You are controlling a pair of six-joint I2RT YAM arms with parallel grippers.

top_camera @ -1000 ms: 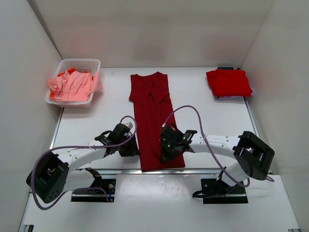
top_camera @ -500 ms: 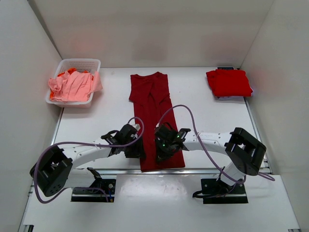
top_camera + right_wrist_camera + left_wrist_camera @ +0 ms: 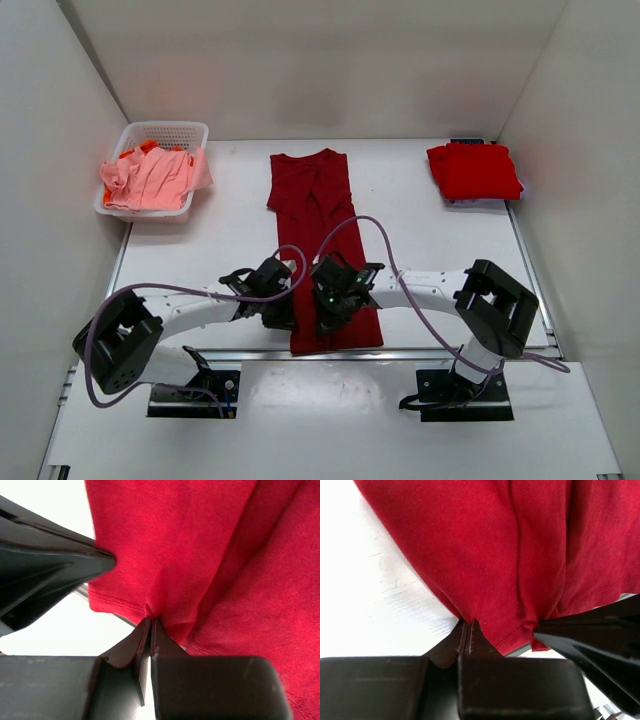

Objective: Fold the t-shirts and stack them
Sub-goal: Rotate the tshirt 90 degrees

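Observation:
A large dark maroon t-shirt [image 3: 316, 225] lies as a long narrow strip down the table's middle. Its near hem is bunched between the two arms. My left gripper [image 3: 284, 312] is shut on the hem's left part; in the left wrist view its tips [image 3: 468, 625] pinch the cloth's [image 3: 485, 555] edge. Close beside it, my right gripper [image 3: 331, 306] is shut on the same hem, and the right wrist view shows a fold of cloth [image 3: 200, 545] nipped at its tips [image 3: 151, 620]. A folded bright red t-shirt [image 3: 473, 171] rests at the back right.
A white lattice basket [image 3: 166, 129] stands at the back left, holding a salmon-pink shirt [image 3: 148, 180] and an orange one [image 3: 148, 147]. White walls close in the table on three sides. The arms' bases sit at the near edge.
My left gripper has slid right to the maroon shirt's near hem and closed on it. My right gripper, still shut on the hem, has shifted left, so the two now sit close together.

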